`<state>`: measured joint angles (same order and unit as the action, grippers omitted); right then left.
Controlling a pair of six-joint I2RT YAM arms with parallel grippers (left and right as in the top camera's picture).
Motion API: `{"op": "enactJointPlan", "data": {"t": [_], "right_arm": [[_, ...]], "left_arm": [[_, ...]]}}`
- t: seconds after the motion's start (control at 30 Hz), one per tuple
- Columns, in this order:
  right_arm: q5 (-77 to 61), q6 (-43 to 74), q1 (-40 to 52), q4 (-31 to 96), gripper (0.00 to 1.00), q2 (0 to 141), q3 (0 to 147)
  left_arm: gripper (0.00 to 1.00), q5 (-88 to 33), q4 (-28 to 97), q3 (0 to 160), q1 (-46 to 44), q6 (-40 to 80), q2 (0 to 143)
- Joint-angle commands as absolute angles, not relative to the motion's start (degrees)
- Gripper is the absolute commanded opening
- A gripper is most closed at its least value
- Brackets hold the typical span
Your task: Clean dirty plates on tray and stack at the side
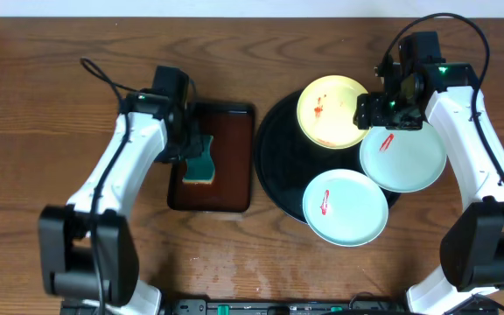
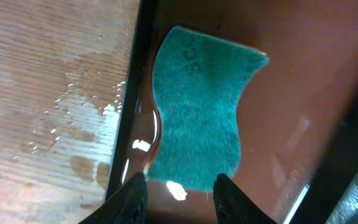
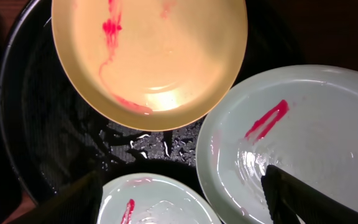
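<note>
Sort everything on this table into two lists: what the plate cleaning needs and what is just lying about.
Job: pale yellow round plate, two pale mint round plates, large glossy black round tray, teal sponge.
Just there: dark-brown rectangular tray under the sponge, wooden table.

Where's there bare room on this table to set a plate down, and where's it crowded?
The table is bare left of the left arm and in front of the brown tray. The black tray is free on its left. Crowded: its right side, packed with three plates.
</note>
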<state>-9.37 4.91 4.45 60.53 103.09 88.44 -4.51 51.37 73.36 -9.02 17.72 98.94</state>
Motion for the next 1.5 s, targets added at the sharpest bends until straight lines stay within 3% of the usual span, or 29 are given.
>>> {"op": "enactJointPlan", "data": {"t": [0.0, 0.1, 0.23, 0.43, 1.47], "right_arm": [[-8.8, 4.1, 4.8, 60.2, 0.81, 103.1, 89.2], [-8.8, 4.1, 4.8, 59.8, 0.82, 103.1, 89.2], [-8.8, 4.1, 4.8, 59.7, 0.82, 103.1, 89.2], [-8.8, 4.2, 4.8, 59.8, 0.82, 103.1, 89.2], [-8.8, 4.2, 4.8, 59.8, 0.82, 103.1, 89.2]], "left_arm": [[0.37, -4.5, 50.6, 74.1, -9.0, 18.3, 101.8], [0.28, -4.5, 49.8, 74.0, -9.0, 18.3, 103.4], [0.25, -5.2, 48.4, 73.3, -9.0, 18.3, 103.9], [0.31, -5.8, 45.5, 70.9, -9.0, 17.9, 103.9], [0.31, -6.0, 37.0, 65.2, -9.7, 18.1, 104.5]]}}
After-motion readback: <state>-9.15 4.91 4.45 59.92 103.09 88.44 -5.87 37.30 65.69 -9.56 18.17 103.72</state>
